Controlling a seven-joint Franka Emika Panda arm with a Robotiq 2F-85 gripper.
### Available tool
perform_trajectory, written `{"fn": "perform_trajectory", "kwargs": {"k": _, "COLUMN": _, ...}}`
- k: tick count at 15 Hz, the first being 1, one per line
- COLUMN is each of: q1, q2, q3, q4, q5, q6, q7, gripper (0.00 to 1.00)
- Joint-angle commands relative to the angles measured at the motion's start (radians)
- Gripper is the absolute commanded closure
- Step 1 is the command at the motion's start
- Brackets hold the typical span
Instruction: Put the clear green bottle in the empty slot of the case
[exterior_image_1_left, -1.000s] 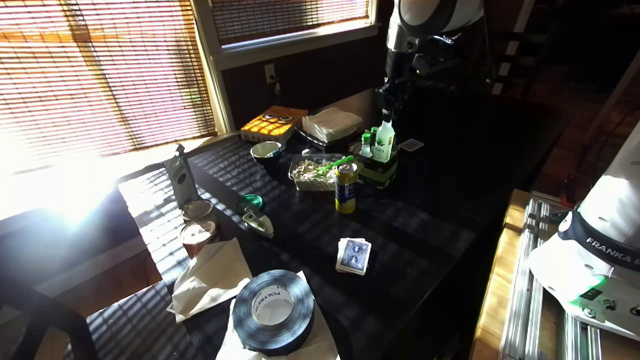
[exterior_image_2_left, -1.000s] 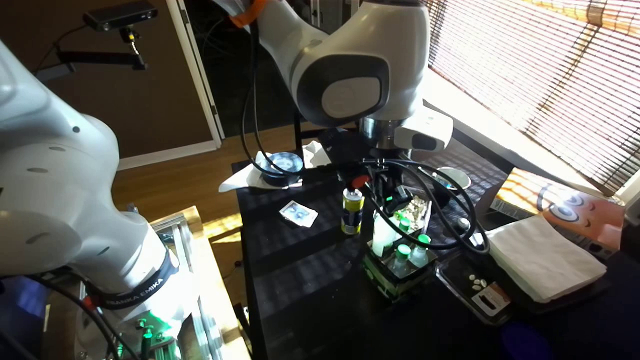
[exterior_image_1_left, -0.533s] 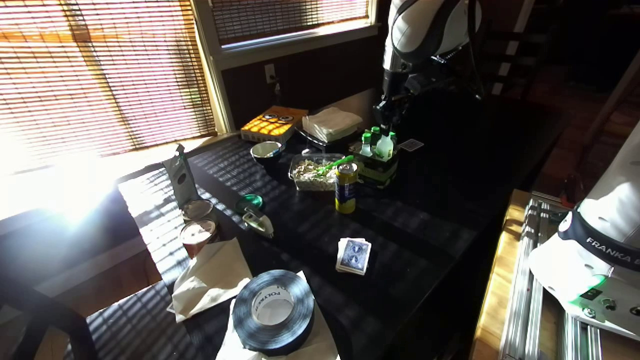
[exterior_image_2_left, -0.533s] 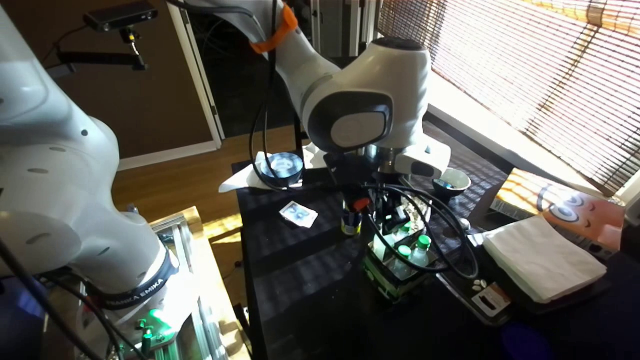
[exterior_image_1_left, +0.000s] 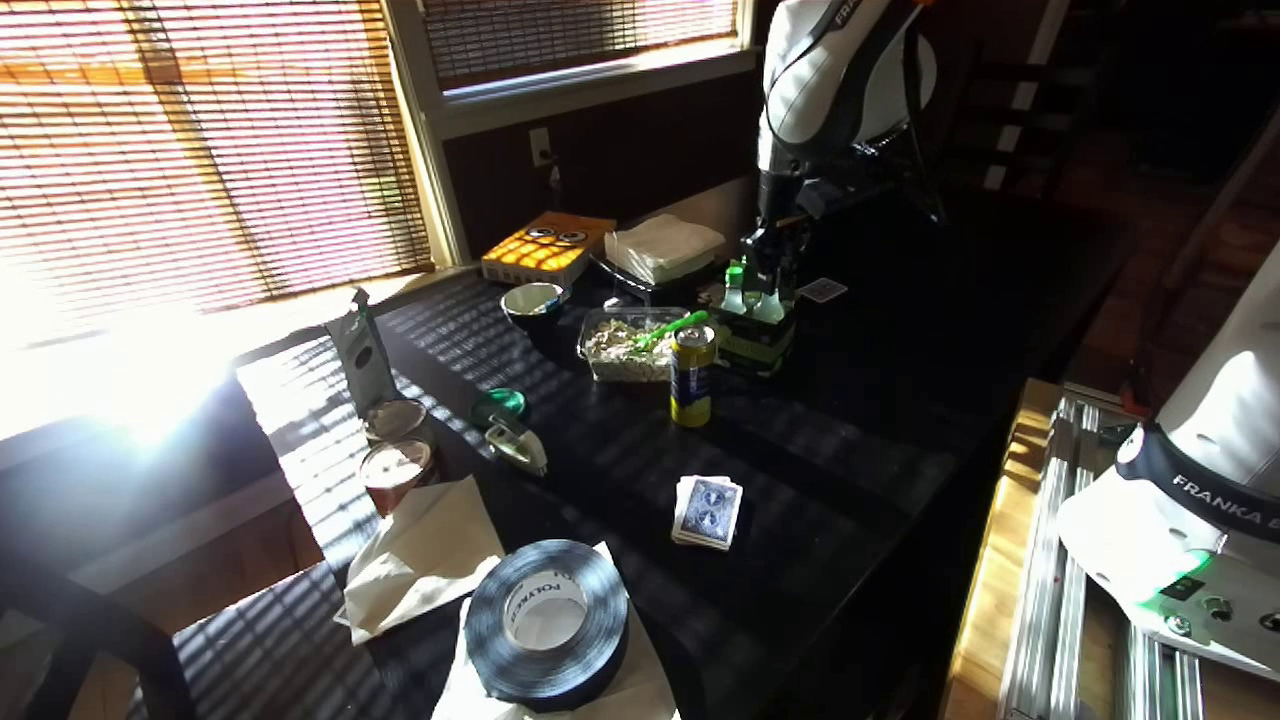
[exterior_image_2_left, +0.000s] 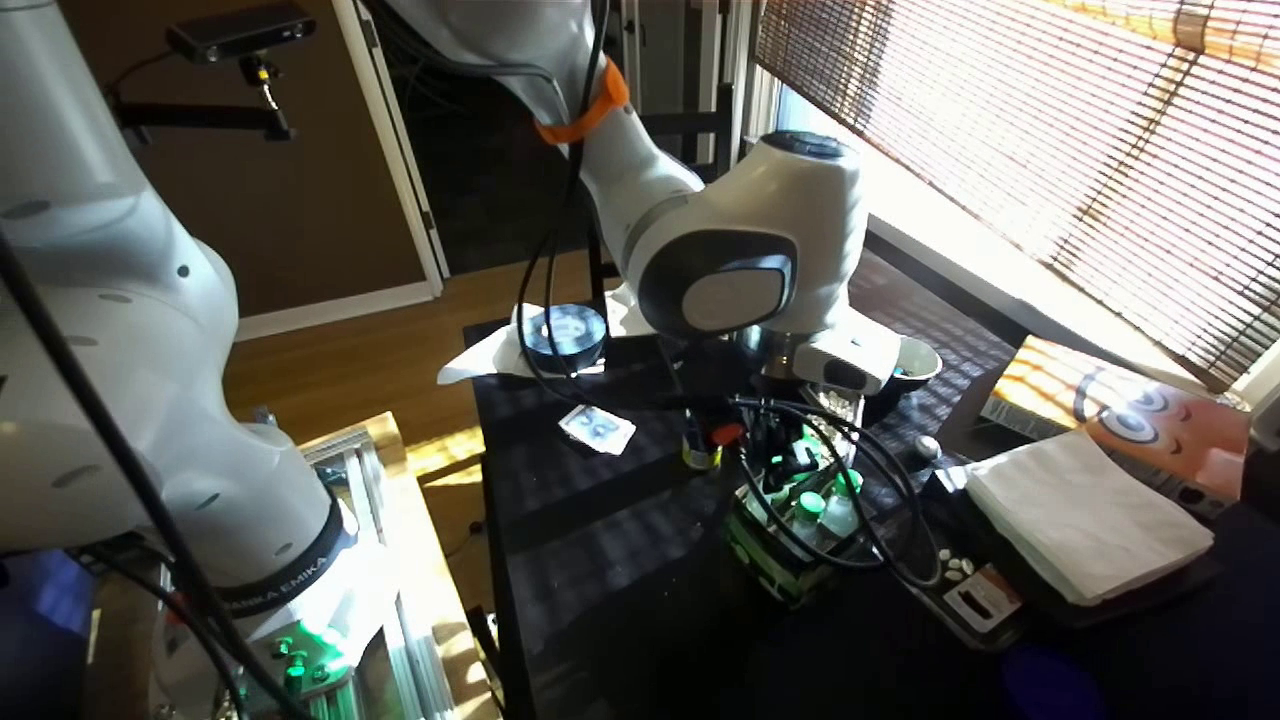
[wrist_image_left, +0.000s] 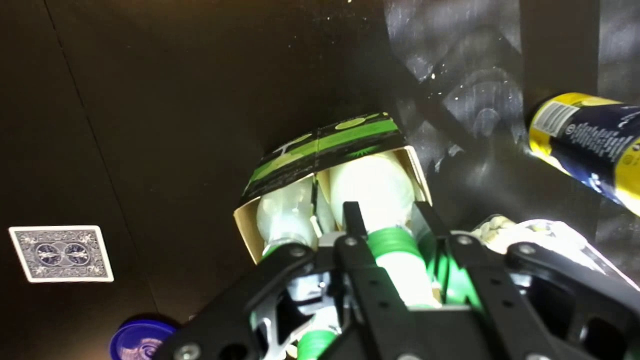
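Note:
The case (exterior_image_1_left: 757, 347) is a low dark carton with green print on the table; it also shows in the wrist view (wrist_image_left: 325, 147) and an exterior view (exterior_image_2_left: 770, 565). Several green-capped bottles (exterior_image_1_left: 734, 292) stand in its slots. The clear green bottle (exterior_image_1_left: 769, 309) stands upright in a corner slot, only its shoulder and cap visible in the wrist view (wrist_image_left: 370, 185). My gripper (wrist_image_left: 389, 210) points down with its fingers closed around the cap and neck. In an exterior view the gripper (exterior_image_2_left: 780, 465) and its cables hide most of this bottle.
A yellow and blue can (exterior_image_1_left: 690, 378) and a clear tub of food (exterior_image_1_left: 625, 350) stand beside the case. A tray with paper napkins (exterior_image_2_left: 1085, 520) is near its other side. A playing card (wrist_image_left: 62, 253) and a blue lid (wrist_image_left: 141, 341) lie on the table.
My gripper has moved down with the bottle. The bottle has sunk from well above the case until only its upper part shows over the rim. The case has stayed in place.

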Motion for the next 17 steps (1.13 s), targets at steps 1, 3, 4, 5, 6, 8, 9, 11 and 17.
{"fn": "perform_trajectory", "kwargs": {"k": 1, "q1": 0.008, "q2": 0.051, "q3": -0.005, "q4": 0.042, "q5": 0.022, "q6": 0.006, "q7": 0.012, "gripper": 0.93}}
{"fn": "perform_trajectory", "kwargs": {"k": 3, "q1": 0.006, "q2": 0.063, "q3": -0.005, "q4": 0.050, "q5": 0.029, "q6": 0.002, "q7": 0.009, "gripper": 0.93}}
{"fn": "perform_trajectory", "kwargs": {"k": 4, "q1": 0.005, "q2": 0.067, "q3": -0.005, "q4": 0.054, "q5": 0.036, "q6": -0.002, "q7": 0.005, "gripper": 0.90}}
{"fn": "perform_trajectory", "kwargs": {"k": 5, "q1": 0.004, "q2": 0.071, "q3": -0.005, "q4": 0.057, "q5": 0.038, "q6": -0.004, "q7": 0.005, "gripper": 0.60}}
{"fn": "perform_trajectory", "kwargs": {"k": 6, "q1": 0.004, "q2": 0.068, "q3": -0.007, "q4": 0.057, "q5": 0.038, "q6": -0.008, "q7": 0.006, "gripper": 0.45}}
{"fn": "perform_trajectory", "kwargs": {"k": 8, "q1": 0.002, "q2": 0.028, "q3": -0.010, "q4": 0.046, "q5": 0.037, "q6": -0.041, "q7": 0.000, "gripper": 0.32}}
{"fn": "perform_trajectory", "kwargs": {"k": 9, "q1": 0.004, "q2": 0.002, "q3": -0.016, "q4": 0.038, "q5": 0.023, "q6": -0.060, "q7": 0.004, "gripper": 0.26}}
{"fn": "perform_trajectory", "kwargs": {"k": 11, "q1": 0.009, "q2": -0.078, "q3": -0.030, "q4": 0.009, "q5": -0.023, "q6": -0.100, "q7": 0.012, "gripper": 0.12}}
{"fn": "perform_trajectory", "kwargs": {"k": 17, "q1": 0.001, "q2": -0.199, "q3": -0.015, "q4": -0.010, "q5": -0.005, "q6": -0.085, "q7": -0.114, "gripper": 0.00}}
